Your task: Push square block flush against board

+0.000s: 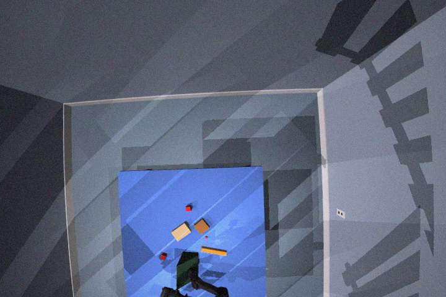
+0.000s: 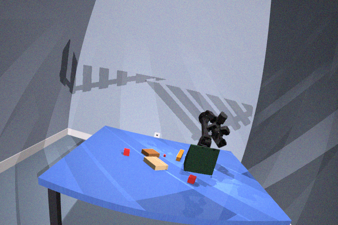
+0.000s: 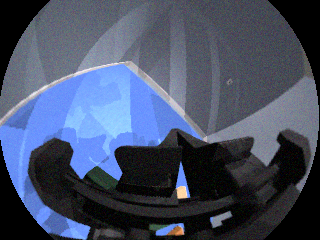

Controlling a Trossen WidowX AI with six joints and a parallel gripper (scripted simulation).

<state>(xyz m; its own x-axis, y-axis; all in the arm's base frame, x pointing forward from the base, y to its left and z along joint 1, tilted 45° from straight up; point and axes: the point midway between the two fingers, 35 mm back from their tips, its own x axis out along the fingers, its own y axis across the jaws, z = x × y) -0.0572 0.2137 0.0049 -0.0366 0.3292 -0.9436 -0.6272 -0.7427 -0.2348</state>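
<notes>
The brown square block (image 1: 201, 226) (image 2: 150, 152) lies flat near the middle of the table. The tan board (image 1: 181, 231) (image 2: 154, 162) lies flat beside it. The top view shows a narrow strip of blue between them; the block's nearest corner points towards the board's end, and their sides are not parallel. My gripper (image 2: 222, 144) (image 3: 174, 131) is shut and empty, raised above the table beyond the dark green box, well away from block and board. In the top view the hand is partly cut off at the bottom edge.
The tall dark green box (image 1: 188, 266) (image 2: 201, 160) stands between my arm and the board. An orange bar (image 1: 214, 250) (image 2: 180, 155) lies near it. Red cubes (image 1: 188, 208) (image 2: 191, 179) lie on either side of the board; a tiny red cube (image 1: 206, 237) (image 2: 164, 155) is near the block.
</notes>
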